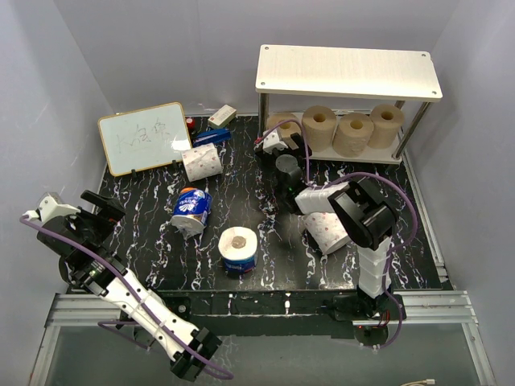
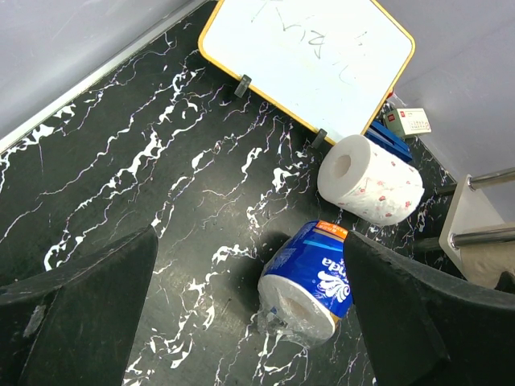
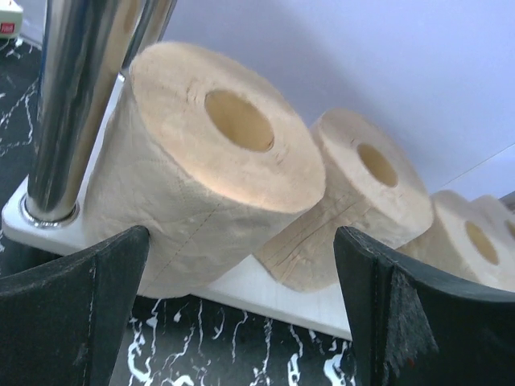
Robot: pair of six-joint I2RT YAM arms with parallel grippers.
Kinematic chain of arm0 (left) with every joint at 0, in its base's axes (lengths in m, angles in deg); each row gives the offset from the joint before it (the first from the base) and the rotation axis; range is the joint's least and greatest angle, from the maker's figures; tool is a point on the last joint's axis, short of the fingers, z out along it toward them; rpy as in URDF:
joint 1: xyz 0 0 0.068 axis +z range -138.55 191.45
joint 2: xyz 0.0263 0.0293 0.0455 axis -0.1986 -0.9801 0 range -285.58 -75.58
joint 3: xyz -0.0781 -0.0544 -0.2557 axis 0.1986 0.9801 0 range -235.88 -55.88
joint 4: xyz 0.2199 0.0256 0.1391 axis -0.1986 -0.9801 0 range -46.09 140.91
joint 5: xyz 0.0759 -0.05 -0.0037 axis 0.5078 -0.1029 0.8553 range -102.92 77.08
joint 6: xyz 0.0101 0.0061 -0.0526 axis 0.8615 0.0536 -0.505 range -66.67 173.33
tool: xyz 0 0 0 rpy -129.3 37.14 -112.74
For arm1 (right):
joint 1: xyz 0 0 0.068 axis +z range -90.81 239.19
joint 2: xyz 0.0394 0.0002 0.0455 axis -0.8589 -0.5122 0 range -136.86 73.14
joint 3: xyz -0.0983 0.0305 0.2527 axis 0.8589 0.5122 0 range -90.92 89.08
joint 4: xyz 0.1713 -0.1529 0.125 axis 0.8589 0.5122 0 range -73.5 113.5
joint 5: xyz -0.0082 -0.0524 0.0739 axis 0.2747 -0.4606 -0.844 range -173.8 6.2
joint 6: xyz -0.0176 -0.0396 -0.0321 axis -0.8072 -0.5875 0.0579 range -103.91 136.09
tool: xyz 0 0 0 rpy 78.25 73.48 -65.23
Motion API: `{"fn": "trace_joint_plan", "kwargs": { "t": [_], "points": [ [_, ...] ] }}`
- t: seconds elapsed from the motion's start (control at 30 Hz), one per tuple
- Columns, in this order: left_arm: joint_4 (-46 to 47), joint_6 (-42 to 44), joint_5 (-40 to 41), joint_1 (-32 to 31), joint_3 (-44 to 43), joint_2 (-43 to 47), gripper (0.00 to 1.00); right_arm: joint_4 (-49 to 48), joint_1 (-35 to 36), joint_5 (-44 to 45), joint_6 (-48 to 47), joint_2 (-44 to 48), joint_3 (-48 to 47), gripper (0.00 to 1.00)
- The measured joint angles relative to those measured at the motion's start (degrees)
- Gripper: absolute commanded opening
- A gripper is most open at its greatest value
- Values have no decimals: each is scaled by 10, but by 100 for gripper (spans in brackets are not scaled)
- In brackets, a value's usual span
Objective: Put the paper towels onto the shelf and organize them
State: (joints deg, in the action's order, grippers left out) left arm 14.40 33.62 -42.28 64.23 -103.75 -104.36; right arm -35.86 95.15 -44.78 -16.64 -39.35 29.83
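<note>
The shelf (image 1: 348, 71) stands at the back right, and several tan paper towels line its lower board: (image 1: 319, 127), (image 1: 352, 133), (image 1: 386, 125). My right gripper (image 1: 273, 149) is open and empty just in front of the leftmost tan roll (image 3: 201, 169), by the shelf's lower board (image 3: 265, 293). My left gripper (image 1: 100, 211) is open and empty at the far left. It hovers above the table, with the blue-wrapped roll (image 2: 310, 277) lying on its side ahead of it. A white patterned roll (image 1: 201, 161) lies beyond. Another white roll (image 1: 238, 251) stands at the front centre, and one (image 1: 328, 232) lies under my right arm.
A framed whiteboard (image 1: 145, 137) leans at the back left. A blue stapler (image 1: 211, 138) and a small box (image 1: 222, 117) sit behind the patterned roll. A shiny shelf leg (image 3: 72, 104) stands just left of the right gripper. Grey walls close in the table.
</note>
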Motion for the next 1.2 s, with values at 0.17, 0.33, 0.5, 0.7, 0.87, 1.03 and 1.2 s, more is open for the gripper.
{"fn": "trace_joint_plan", "kwargs": {
  "t": [0.17,0.33,0.5,0.7,0.87,1.03,1.2],
  "points": [
    [0,0,0,0,0,-4,98,-59,5,9,-49,-2,0,98],
    [0,0,0,0,0,-8,98,-111,5,27,-89,-33,-10,99],
    [0,0,0,0,0,-7,98,-134,5,29,-110,-64,-16,98],
    [0,0,0,0,0,-7,98,-163,9,28,-129,-69,-13,98],
    [0,4,-2,0,0,-14,98,-156,34,31,-126,10,52,99],
    [-5,9,-7,0,0,-43,98,81,82,14,-29,214,65,95],
    [-10,13,-9,0,0,-80,98,400,59,-63,58,306,-22,94]
  ]
}}
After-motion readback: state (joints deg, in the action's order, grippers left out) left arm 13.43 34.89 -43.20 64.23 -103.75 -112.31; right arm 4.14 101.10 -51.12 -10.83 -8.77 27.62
